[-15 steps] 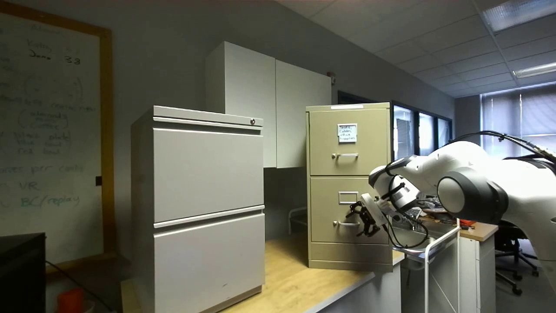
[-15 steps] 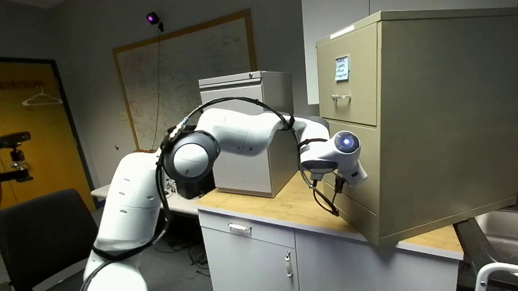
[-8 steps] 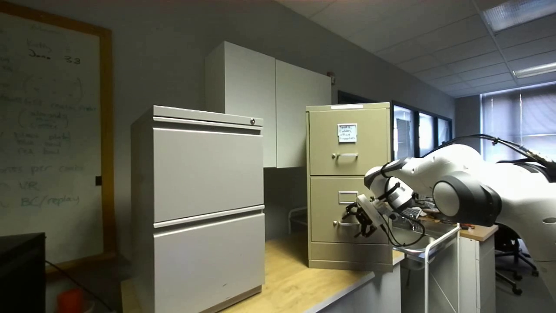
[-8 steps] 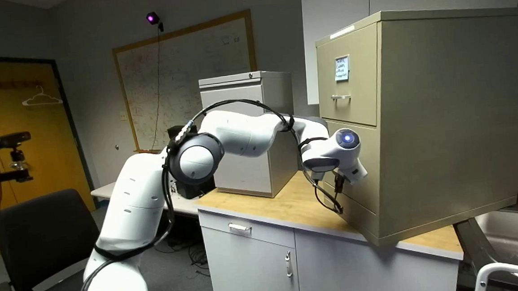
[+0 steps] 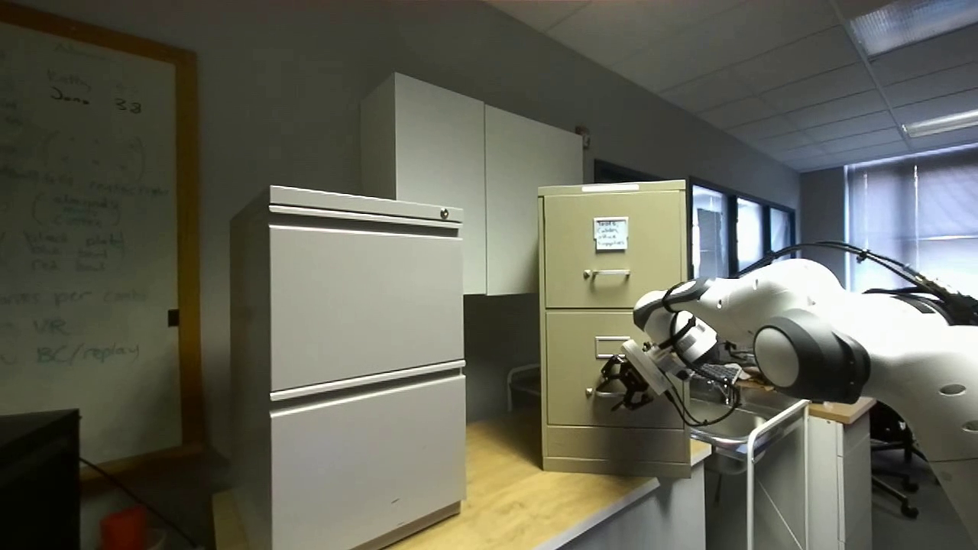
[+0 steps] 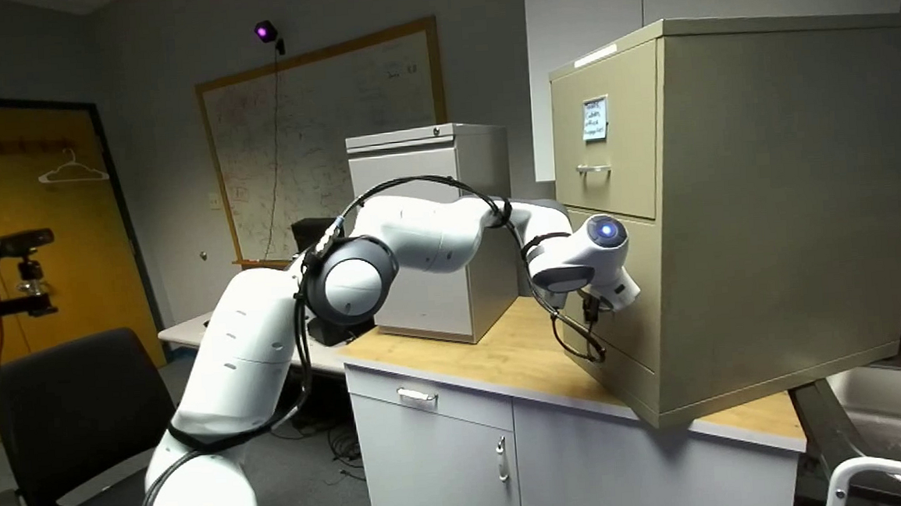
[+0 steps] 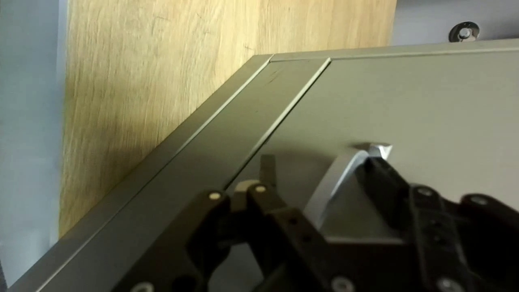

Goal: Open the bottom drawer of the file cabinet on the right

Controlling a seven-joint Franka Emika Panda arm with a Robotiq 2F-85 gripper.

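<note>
The tan file cabinet [image 5: 615, 451] stands upright on the counter; it also shows in an exterior view [image 6: 776, 209]. Its bottom drawer [image 5: 569, 344] is shut, with a silver handle [image 5: 600, 393] low on its front. My gripper [image 5: 610, 387] is open in front of that handle. In the wrist view my open gripper [image 7: 318, 164] has one finger on each side of the handle [image 7: 330, 186]. The right finger overlaps the handle's far end; I cannot tell whether it touches. In an exterior view the bottom drawer [image 6: 643, 272] is partly hidden by my wrist, and the fingers are hidden.
A grey two-drawer cabinet [image 5: 367, 305] stands beside the tan one on the wooden counter [image 5: 527, 496]. A metal sink [image 6: 898, 405] and a white rail [image 5: 752, 473] are on the tan cabinet's far side. A black chair [image 6: 77, 417] stands near my base.
My gripper has moved only slightly left in an exterior view, still at the bottom drawer's handle. My elbow has sunk slightly and shifted towards the cabinets. The drawer has not moved.
</note>
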